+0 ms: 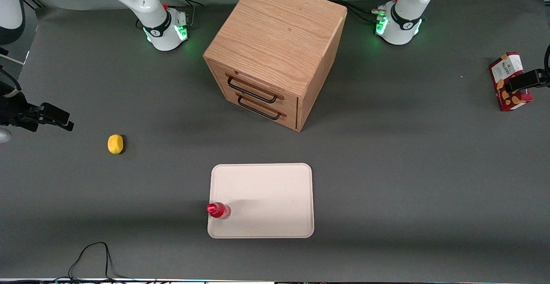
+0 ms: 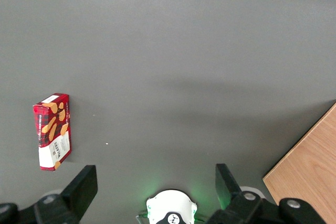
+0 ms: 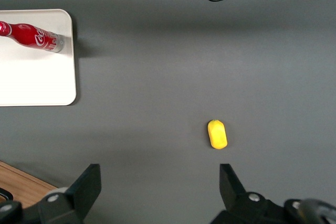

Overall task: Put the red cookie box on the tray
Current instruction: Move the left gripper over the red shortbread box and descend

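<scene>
One red cookie box (image 1: 510,82) lies flat on the surface at the right edge of the front frame, toward the working arm's end, well apart from the tray (image 1: 262,189) at lower centre. Likely light, stiff cardboard, crushable if squeezed hard; best taken across its narrow width near the middle. Dark red, white label panel, tan cookie pictures. Pincer (image 2: 153,182) hovers near the box, fingers spread wide, holding nothing.

Dark-red cookie box (image 1: 510,81) with white label, cream tray (image 1: 266,176), black gripper (image 2: 152,184).
</scene>
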